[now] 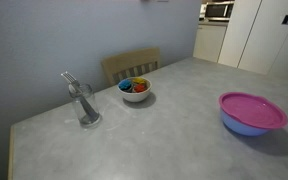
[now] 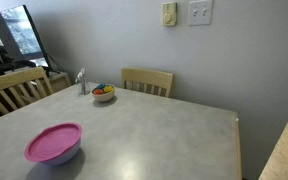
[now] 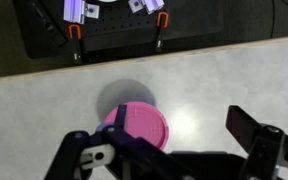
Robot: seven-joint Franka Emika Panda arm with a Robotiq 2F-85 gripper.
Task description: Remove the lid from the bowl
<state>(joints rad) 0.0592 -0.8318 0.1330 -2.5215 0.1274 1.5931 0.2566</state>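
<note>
Wrist view: fingers (image 3: 249, 128) cut off at the bottom edge; lid (image 3: 139, 122) with its near rim hidden behind them.

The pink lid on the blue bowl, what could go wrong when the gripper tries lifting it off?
The lid is flat and overhangs the bowl, so the open gripper above it may slip off its thin edge. If the lid sticks, the bowl might lift or slide with it.

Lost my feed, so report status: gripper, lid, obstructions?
Status: gripper open, empty, above the lid. Lid sits on the bowl. The small white bowl and glass stand well apart, nothing blocking.
</note>
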